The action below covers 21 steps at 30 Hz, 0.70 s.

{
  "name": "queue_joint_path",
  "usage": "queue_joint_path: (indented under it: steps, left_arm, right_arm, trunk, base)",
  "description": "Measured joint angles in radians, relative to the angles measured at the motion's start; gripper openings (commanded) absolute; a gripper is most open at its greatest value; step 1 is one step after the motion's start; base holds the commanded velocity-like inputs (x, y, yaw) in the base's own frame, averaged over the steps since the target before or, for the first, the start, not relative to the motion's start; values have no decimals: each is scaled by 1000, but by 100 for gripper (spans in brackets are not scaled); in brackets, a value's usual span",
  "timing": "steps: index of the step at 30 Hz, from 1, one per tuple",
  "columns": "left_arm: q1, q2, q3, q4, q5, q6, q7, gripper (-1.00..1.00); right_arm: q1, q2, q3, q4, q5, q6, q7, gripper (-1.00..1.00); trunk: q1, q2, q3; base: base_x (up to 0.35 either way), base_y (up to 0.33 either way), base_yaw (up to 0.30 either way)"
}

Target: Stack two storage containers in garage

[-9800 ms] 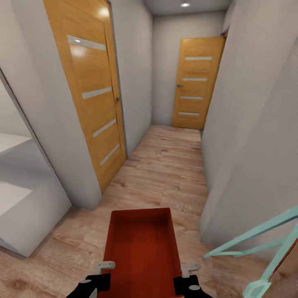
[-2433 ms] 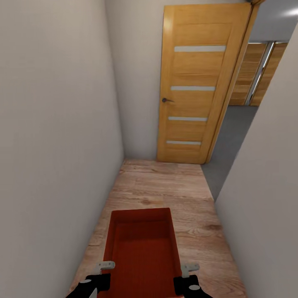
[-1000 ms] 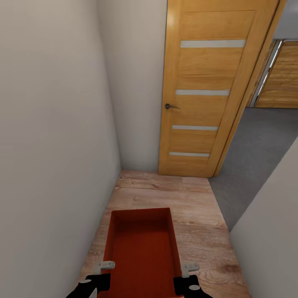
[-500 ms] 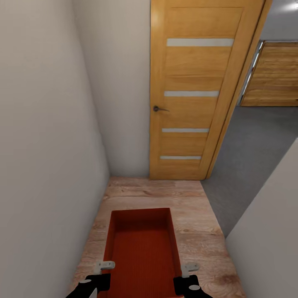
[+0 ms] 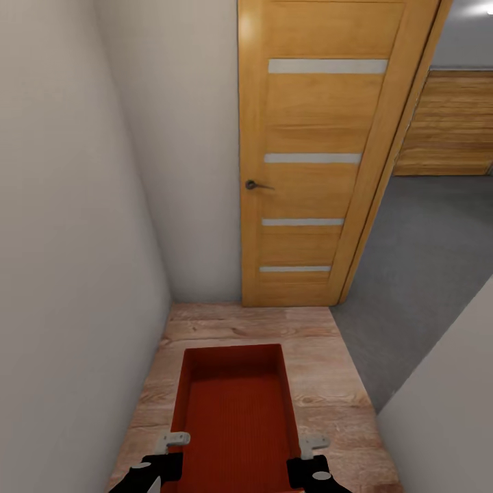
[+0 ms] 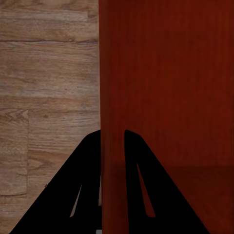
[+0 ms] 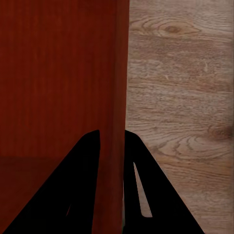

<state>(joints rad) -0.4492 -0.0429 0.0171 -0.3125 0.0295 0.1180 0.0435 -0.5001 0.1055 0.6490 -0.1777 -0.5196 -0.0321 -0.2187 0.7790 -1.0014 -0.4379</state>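
Narrow corridor w/ plain pale walls (image 5: 75,226) on the left and at far end. Light wood plank floor (image 5: 253,329) underfoot; grain and knots clear in both wrist views. Ahead: wooden door (image 5: 322,150) w/ four pale horizontal strips and dark lever handle (image 5: 255,185). Right of door, opening onto dark grey floor (image 5: 424,260); slatted wood panel (image 5: 448,123) beyond. Pale wall corner (image 5: 452,411) near right.

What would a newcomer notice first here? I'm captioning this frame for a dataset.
The orange-red storage container, open and empty, sits low in the middle of the head view, held by its side walls between the left gripper and right gripper. Ahead stands a tall wooden door, with grey floor opening to its right.
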Motion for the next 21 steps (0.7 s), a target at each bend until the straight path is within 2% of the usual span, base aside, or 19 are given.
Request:
queue_joint_path:
  steps: [21]
  left_arm:
    - [0,0,1,-1,-1,0,0,-100]
  right_arm:
    - [0,0,0,-1,0,0,0,-100]
  trunk:
    - [0,0,0]
  base:
    - [325,0,0]
